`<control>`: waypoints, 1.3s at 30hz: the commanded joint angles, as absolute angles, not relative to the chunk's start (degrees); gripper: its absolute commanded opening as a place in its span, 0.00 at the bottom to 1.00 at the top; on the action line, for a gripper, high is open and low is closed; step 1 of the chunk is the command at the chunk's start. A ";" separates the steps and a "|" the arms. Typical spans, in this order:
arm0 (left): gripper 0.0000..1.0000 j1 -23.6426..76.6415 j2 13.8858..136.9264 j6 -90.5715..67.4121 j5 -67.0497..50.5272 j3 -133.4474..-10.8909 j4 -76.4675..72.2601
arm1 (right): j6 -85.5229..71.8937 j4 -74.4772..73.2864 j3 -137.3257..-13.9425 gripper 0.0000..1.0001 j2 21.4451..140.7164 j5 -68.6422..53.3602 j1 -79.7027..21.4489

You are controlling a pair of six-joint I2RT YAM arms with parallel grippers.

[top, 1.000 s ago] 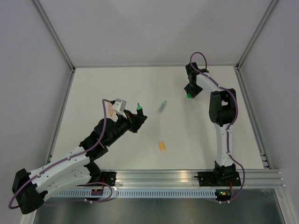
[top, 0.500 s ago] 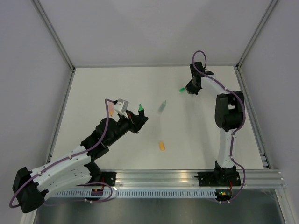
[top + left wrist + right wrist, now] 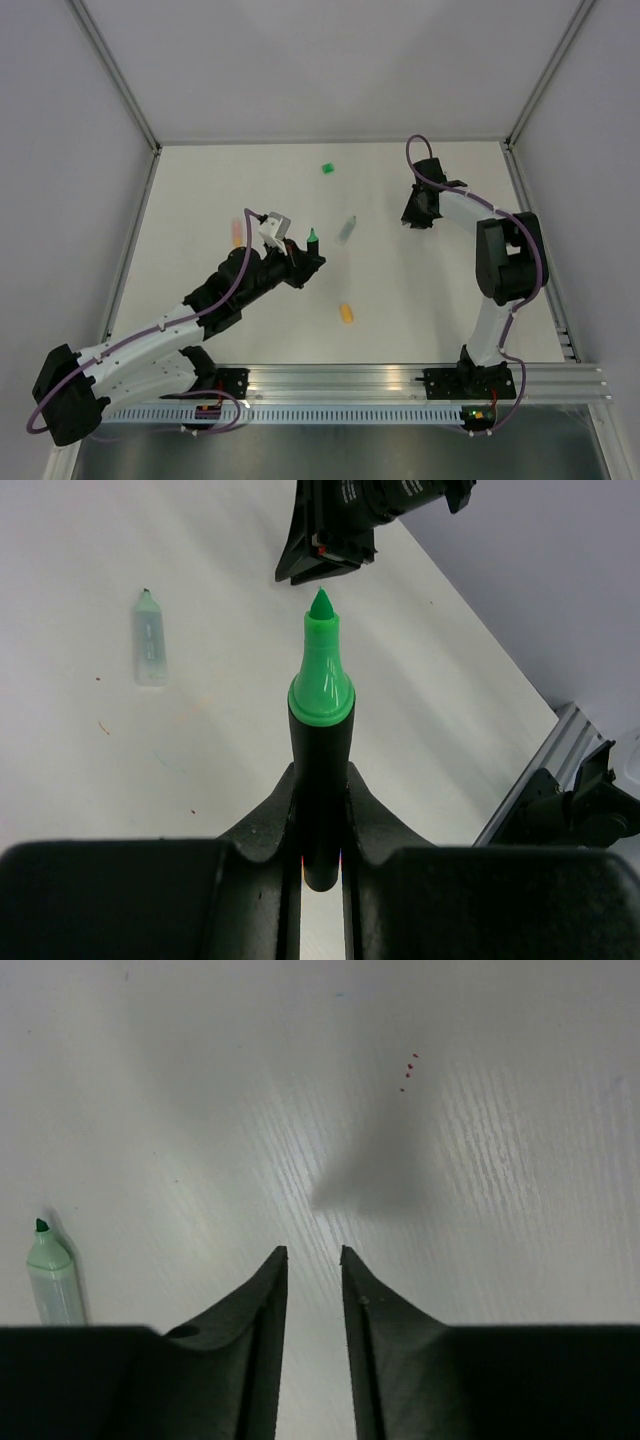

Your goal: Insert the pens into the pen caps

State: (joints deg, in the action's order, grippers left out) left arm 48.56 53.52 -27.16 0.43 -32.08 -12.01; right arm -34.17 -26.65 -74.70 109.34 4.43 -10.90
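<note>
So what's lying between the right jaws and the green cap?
Nothing: bare table in the top view. The green cap lies alone; the pale marker lies off that line, nearer the bases.

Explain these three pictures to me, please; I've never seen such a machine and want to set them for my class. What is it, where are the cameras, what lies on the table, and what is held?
This is a robot: a left arm and a right arm bolted at the near edge of a white table, each ending in a two-finger gripper. The wide picture looks down from above and behind them; the other two come from a camera on each wrist, with that arm's own fingers at the bottom. The left gripper is clamped on a black pen with a green tip. The right gripper has its fingers slightly apart and holds nothing. On the table lie a green cap, an orange-yellow cap and a pale green marker.
</note>
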 commanded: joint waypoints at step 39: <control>0.02 48.43 39.11 -27.86 12.04 -29.88 -10.11 | -36.29 17.83 -127.09 0.84 153.19 -15.55 -20.48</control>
State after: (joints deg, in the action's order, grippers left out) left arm 48.56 39.07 -26.98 11.99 -29.91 -9.04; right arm -29.15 10.79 -122.93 150.56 -13.28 -20.51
